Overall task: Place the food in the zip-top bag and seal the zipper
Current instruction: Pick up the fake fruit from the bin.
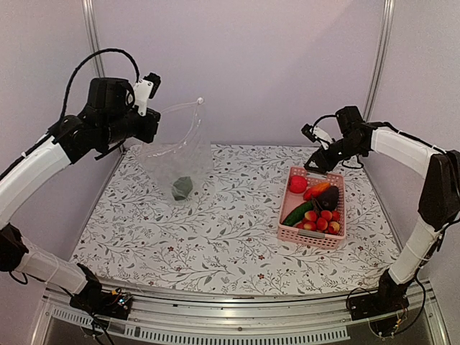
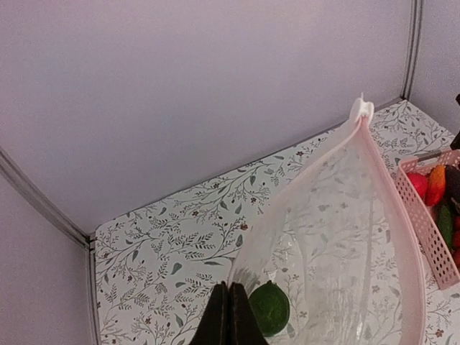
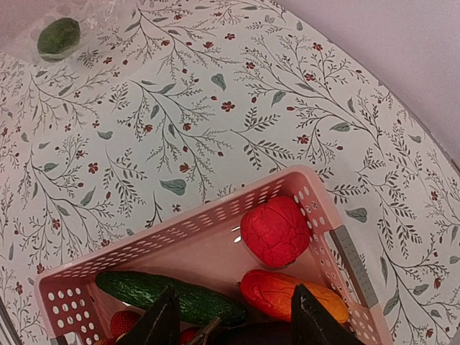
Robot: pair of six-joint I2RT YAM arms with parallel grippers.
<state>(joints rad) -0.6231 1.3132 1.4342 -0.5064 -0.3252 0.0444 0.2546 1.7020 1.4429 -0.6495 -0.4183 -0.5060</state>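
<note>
My left gripper [image 1: 147,126] is shut on the edge of the clear zip-top bag [image 1: 176,154] and holds it up, its mouth open; in the left wrist view the closed fingertips [image 2: 228,305] pinch the bag [image 2: 338,244]. A dark green round item [image 1: 182,187] lies inside the bag and also shows in the left wrist view [image 2: 269,307]. The zipper's white slider [image 2: 361,109] sits at the top of the pink mouth edge. My right gripper [image 1: 314,162] is open and empty above the pink basket [image 1: 287,225], which holds a red ball [image 3: 274,231], pepper [image 3: 291,296], cucumber [image 3: 169,296], eggplant [image 1: 328,198] and fruit cluster [image 1: 320,220].
A floral cloth [image 1: 215,237] covers the table. Grey walls enclose the back and sides, with metal posts [image 1: 379,57] at the corners. The basket stands at the right, the bag at the back left.
</note>
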